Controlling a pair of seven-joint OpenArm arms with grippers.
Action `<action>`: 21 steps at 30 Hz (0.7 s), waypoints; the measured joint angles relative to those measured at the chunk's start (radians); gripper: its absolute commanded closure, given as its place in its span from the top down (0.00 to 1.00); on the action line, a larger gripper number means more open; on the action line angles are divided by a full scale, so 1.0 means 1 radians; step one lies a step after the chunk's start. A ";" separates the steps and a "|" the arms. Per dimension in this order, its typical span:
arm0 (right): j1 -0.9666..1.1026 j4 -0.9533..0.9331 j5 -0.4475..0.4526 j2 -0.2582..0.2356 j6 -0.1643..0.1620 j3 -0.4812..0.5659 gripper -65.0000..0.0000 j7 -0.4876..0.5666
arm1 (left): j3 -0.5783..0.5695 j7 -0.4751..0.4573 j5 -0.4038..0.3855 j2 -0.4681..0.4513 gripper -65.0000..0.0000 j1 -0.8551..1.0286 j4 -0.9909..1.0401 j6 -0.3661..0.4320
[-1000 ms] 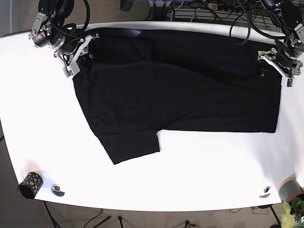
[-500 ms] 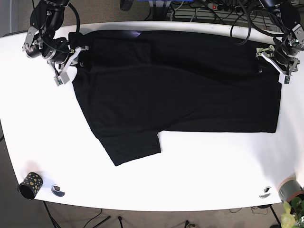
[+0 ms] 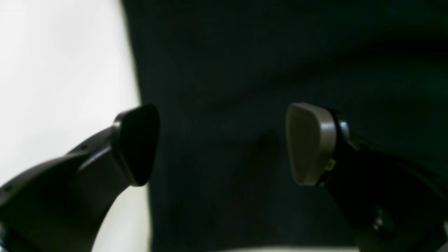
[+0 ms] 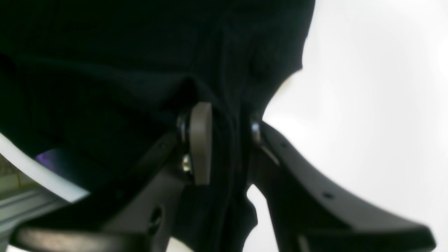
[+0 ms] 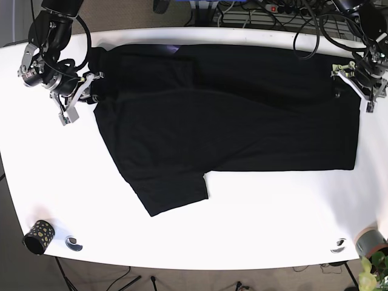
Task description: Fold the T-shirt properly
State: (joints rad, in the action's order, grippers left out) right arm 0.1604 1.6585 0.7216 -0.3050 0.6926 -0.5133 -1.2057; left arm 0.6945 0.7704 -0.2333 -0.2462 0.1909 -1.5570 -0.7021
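The black T-shirt (image 5: pixel 230 115) lies flat across the white table (image 5: pixel 254 224), with one sleeve (image 5: pixel 176 191) sticking out toward the front left. In the base view my right gripper (image 5: pixel 90 91) is at the shirt's left edge. In the right wrist view it (image 4: pixel 227 140) is slightly open over the black fabric (image 4: pixel 224 91). My left gripper (image 5: pixel 356 82) is at the shirt's right edge. In the left wrist view it (image 3: pixel 222 143) is open, its fingers (image 3: pixel 308 143) spread just above the shirt (image 3: pixel 245 70), holding nothing.
A black cup with gold dots (image 5: pixel 38 236) and a small round object (image 5: pixel 74 243) sit at the front left corner. Another small round object (image 5: pixel 338 245) and a grey plant pot (image 5: pixel 371 242) are at the front right. Cables (image 5: pixel 267 9) run behind the table.
My right gripper has moved left and toward the front, and the shirt has shifted slightly frontward. The left gripper has stayed near the right edge.
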 measured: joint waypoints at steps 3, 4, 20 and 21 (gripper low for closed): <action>-0.029 -0.003 -0.034 0.003 0.000 0.004 0.43 0.002 | -0.008 -0.010 -0.008 -0.001 0.81 -0.042 -0.010 0.002; -0.039 -0.004 -0.038 0.003 0.000 0.005 0.45 0.001 | -0.009 -0.011 -0.014 0.000 0.81 -0.052 -0.013 0.002; -0.200 -0.052 -0.122 0.006 0.001 0.024 0.45 0.002 | -0.008 0.000 0.008 0.002 0.81 -0.125 -0.006 0.002; -0.225 -0.074 -0.143 0.004 0.000 0.037 0.45 0.002 | -0.008 -0.001 0.009 0.002 0.81 -0.133 -0.006 0.002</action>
State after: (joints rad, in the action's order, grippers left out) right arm -0.0643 1.5848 0.5785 -0.3012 0.6926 -0.4759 -1.2037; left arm 0.6865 0.7696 -0.2245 -0.2447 0.0582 -1.5635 -0.7002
